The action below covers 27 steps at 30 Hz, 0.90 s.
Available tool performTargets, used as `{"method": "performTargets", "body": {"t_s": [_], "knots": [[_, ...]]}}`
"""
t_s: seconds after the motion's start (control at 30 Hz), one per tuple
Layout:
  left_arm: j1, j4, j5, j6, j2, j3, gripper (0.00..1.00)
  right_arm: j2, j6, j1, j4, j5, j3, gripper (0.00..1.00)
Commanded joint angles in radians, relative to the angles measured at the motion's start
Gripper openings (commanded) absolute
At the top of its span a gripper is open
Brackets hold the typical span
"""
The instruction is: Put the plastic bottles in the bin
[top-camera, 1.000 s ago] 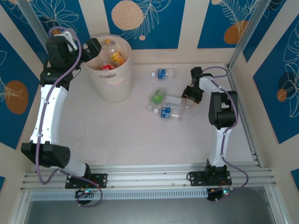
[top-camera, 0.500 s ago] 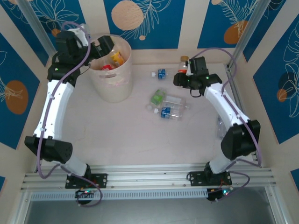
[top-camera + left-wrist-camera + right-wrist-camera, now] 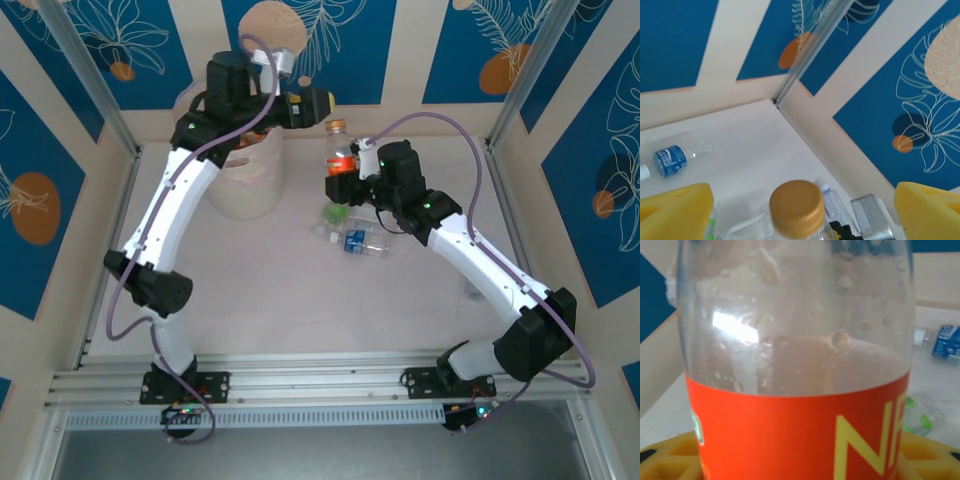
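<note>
Orange-labelled bottle [image 3: 790, 435] is pinched low on its body by the right claw [image 3: 338, 182] and held upright above the desk [image 3: 250, 290], gold cap [image 3: 796, 207] uppermost. Left claw [image 3: 318, 104], fingers spread wide, hangs just above that cap, one finger to each side. This reads as a handover, since the bin [image 3: 240, 195] stands on the left arm's side. Bin mouth is largely covered by the left arm [image 3: 172, 200], so its contents cannot be told. Blue-labelled bottle [image 3: 352, 240] and green-labelled bottle [image 3: 338, 212] lie on the desk near the raised one, not yet binned.
</note>
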Motion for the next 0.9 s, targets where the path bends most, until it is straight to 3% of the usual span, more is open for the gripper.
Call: {"method": "performTargets", "body": {"t_s": [0.0,0.23,0.5,0.77,0.87], "knots": [[-0.020,-0.065,0.026,0.053,0.030,0.049,0.92,-0.017,-0.030,0.021,0.049,-0.015,0.016,0.48],[-0.038,-0.096,0.000,0.087,0.046,0.049,0.81,-0.018,-0.042,0.046,0.057,0.003,0.026,0.48],[-0.042,-0.112,0.063,0.070,0.056,0.041,0.68,-0.002,-0.044,0.048,0.064,0.031,0.038,0.48],[-0.049,-0.104,0.085,0.063,0.051,0.021,0.65,0.013,-0.032,0.047,0.072,0.047,0.053,0.48],[-0.051,-0.096,0.088,0.057,0.051,0.015,0.56,0.014,-0.033,0.048,0.072,0.050,0.056,0.48]]}}
